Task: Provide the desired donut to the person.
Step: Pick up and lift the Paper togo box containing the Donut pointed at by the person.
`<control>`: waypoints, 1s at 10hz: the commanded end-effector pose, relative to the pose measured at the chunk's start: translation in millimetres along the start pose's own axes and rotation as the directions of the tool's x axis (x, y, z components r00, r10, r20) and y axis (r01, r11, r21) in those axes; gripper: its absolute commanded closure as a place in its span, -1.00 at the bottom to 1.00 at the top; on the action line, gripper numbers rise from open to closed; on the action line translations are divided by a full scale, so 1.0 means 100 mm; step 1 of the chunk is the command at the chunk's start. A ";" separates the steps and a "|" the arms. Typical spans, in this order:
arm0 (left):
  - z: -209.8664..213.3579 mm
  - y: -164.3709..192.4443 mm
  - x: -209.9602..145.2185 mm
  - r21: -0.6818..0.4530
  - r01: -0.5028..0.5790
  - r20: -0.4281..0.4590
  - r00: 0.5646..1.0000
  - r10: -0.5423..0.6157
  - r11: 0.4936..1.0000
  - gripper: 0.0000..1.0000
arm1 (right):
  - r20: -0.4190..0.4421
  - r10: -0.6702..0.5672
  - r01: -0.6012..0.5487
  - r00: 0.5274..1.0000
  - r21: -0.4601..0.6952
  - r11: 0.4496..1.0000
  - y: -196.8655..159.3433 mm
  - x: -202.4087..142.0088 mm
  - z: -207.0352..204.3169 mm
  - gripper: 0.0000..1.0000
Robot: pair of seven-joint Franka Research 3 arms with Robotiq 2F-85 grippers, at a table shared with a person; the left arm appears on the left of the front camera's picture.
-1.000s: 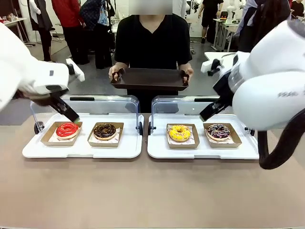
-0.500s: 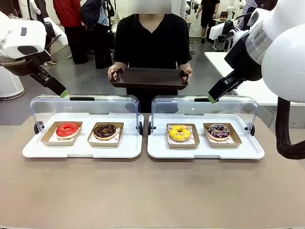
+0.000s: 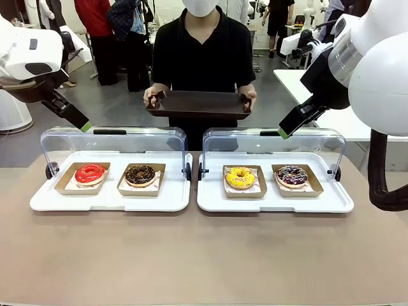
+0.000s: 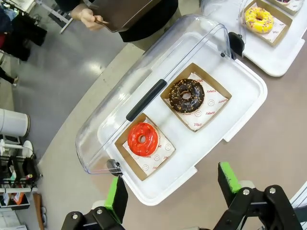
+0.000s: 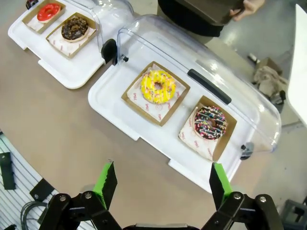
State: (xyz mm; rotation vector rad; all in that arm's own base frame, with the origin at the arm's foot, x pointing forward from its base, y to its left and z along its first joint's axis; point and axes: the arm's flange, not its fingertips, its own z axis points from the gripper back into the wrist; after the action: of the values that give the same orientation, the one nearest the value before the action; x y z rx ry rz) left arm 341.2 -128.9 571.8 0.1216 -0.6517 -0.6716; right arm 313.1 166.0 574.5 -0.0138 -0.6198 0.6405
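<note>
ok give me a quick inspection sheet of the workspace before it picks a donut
surface: tan table; white left tray and right tray side by side, left lid and right lid tipped back open
job's things: red donut, chocolate donut on left tray; yellow donut, sprinkled dark donut on right tray, each in a brown box; person holds a dark serving tray in both hands
clutter: nothing seen
grippers: left jaws open, empty, high over the left lid; right jaws open, empty, over the right lid
cables: black hose looped along the right arm
surroundings: bystanders behind the person; white side table
</note>
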 end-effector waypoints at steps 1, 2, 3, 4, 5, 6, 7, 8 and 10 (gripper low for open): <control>-0.03 0.17 -0.01 -0.226 0.056 0.065 0.997 -0.042 0.973 -1.00 | 0.032 -0.033 0.027 0.999 0.153 0.988 -0.27 -0.06 0.03 -1.00; -0.12 0.30 -0.01 -0.344 0.099 0.077 0.994 -0.077 0.934 -1.00 | 0.066 -0.093 0.068 0.993 0.308 0.949 -0.52 -0.14 0.04 -1.00; -0.16 0.39 -0.05 -0.478 0.143 0.123 0.988 -0.095 0.866 -1.00 | 0.098 -0.084 0.034 0.992 0.425 0.905 -0.70 -0.23 0.03 -1.00; -0.17 0.54 -0.11 -0.581 0.173 0.185 0.980 -0.078 0.795 -1.00 | 0.144 -0.031 -0.053 0.989 0.545 0.837 -0.87 -0.32 0.02 -1.00; -0.17 0.71 -0.16 -0.637 0.195 0.226 0.972 -0.061 0.746 -1.00 | 0.219 -0.009 -0.136 0.976 0.636 0.760 -1.06 -0.43 0.02 -1.00; -0.13 0.88 -0.24 -0.664 0.227 0.266 0.962 -0.059 0.713 -1.00 | 0.282 0.007 -0.205 0.959 0.682 0.702 -1.26 -0.58 0.00 -1.00; -0.11 1.02 -0.34 -0.673 0.228 0.287 0.957 -0.035 0.704 -1.00 | 0.299 0.022 -0.234 0.954 0.695 0.680 -1.43 -0.74 -0.04 -1.00; -0.05 1.16 -0.46 -0.665 0.215 0.294 0.956 -0.014 0.715 -1.00 | 0.315 -0.006 -0.225 0.949 0.691 0.687 -1.57 -0.90 -0.08 -1.00; 0.08 1.49 -0.69 -0.654 0.191 0.304 0.952 0.023 0.732 -1.00 | 0.359 -0.077 -0.197 0.930 0.665 0.721 -1.78 -1.21 -0.02 -1.00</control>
State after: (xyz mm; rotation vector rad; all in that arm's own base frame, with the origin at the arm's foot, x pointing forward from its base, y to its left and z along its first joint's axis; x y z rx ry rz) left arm 372.2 23.0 584.9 -0.6642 -0.6318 -1.0020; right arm 335.7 -38.5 546.1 0.8307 -0.6715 0.9557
